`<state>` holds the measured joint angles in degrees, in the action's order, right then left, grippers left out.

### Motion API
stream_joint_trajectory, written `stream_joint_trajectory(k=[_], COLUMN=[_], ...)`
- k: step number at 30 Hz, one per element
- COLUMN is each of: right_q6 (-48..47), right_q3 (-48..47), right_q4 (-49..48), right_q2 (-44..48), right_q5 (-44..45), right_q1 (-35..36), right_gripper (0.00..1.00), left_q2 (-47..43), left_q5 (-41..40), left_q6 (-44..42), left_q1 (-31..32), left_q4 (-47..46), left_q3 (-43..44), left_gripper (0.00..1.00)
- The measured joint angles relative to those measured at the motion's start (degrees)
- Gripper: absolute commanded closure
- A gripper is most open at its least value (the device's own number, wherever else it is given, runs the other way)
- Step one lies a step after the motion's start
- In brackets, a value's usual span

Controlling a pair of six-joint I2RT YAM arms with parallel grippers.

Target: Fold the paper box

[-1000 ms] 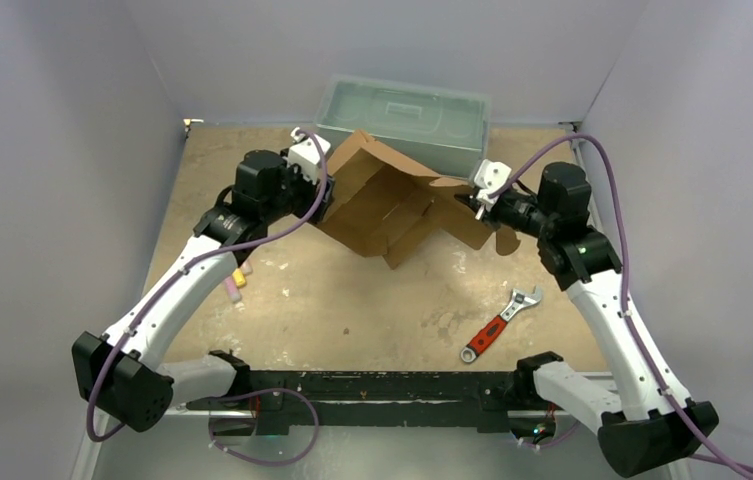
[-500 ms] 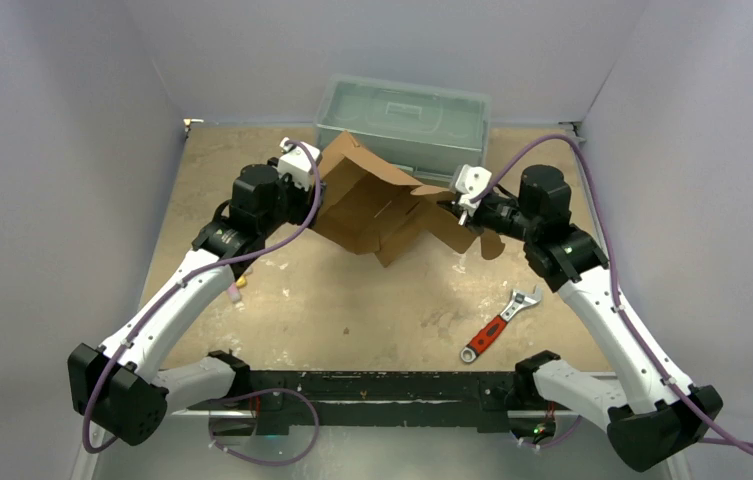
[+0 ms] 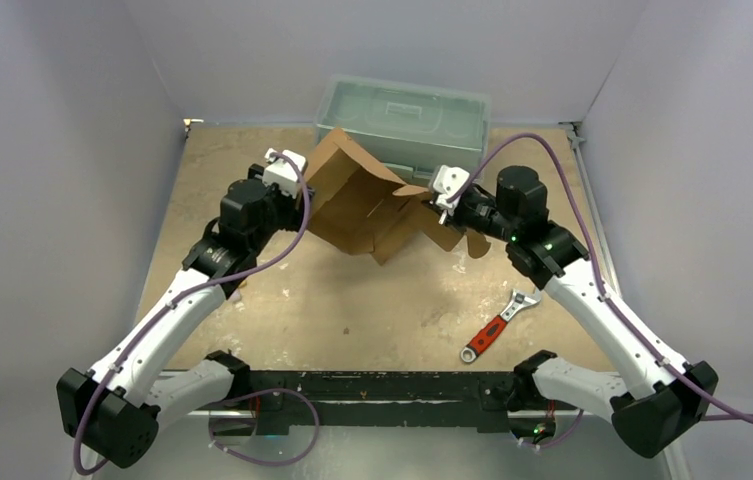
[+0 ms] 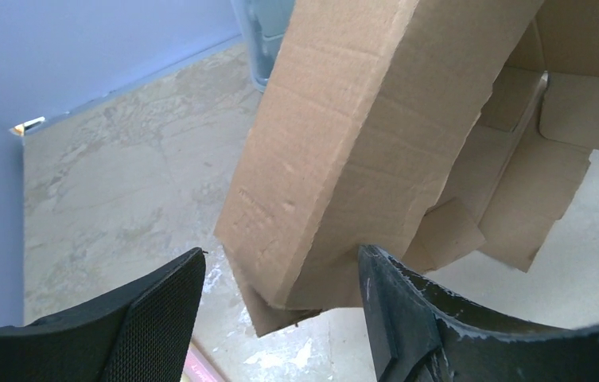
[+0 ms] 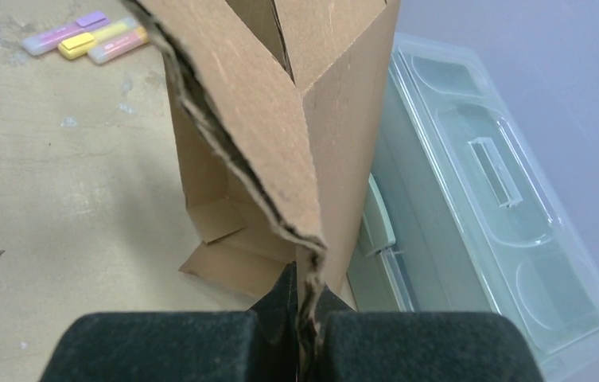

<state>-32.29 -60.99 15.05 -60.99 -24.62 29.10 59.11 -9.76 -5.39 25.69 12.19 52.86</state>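
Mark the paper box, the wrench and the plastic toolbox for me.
paper box (image 3: 357, 205), top external view, on its inner brown panel.
wrench (image 3: 489, 333), top external view, on its red handle.
plastic toolbox (image 3: 402, 108), top external view, on its lid.

Left arm (image 3: 167, 310): stretched forward and inward, bent at the elbow. Left hand (image 4: 280, 267): fingers spread wide apart. Right arm (image 3: 602, 310): stretched forward and inward, mirroring. Right hand (image 5: 300, 298): fingers pressed together, pinching an edge of the paper box (image 5: 280, 119).
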Motion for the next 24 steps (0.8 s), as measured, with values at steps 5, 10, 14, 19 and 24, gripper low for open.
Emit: stream_joint_trajectory(k=[5, 10, 14, 19, 24], right_q6=[0.2, 0.2, 0.2, 0.2, 0.2], right_q3=[0.0, 0.0, -0.1, -0.2, -0.3], right_q4=[-0.5, -0.5, -0.5, -0.5, -0.5], right_q2=[-1.0, -1.8, -2.2, -2.3, -2.3], right_q5=[1.7, 3.3, 4.7, 5.7, 6.0], right_q1=[1.4, 3.6, 5.1, 5.9, 6.3], right_gripper=[1.00, 1.00, 1.00, 1.00, 1.00], left_q2=[-1.2, -1.3, -1.3, -1.8, -4.4], left_q5=[-1.6, -2.3, -2.6, -3.4, -4.0], left_q6=[-0.4, -0.4, -0.4, -0.5, -2.0], left_q1=[0.0, 0.0, 0.0, 0.0, 0.0], left_q4=[-1.0, -1.4, -1.6, -1.9, -1.9], left_q3=[-0.7, -0.7, -1.0, -1.5, -2.7], left_gripper=[0.29, 0.29, 0.30, 0.29, 0.27])
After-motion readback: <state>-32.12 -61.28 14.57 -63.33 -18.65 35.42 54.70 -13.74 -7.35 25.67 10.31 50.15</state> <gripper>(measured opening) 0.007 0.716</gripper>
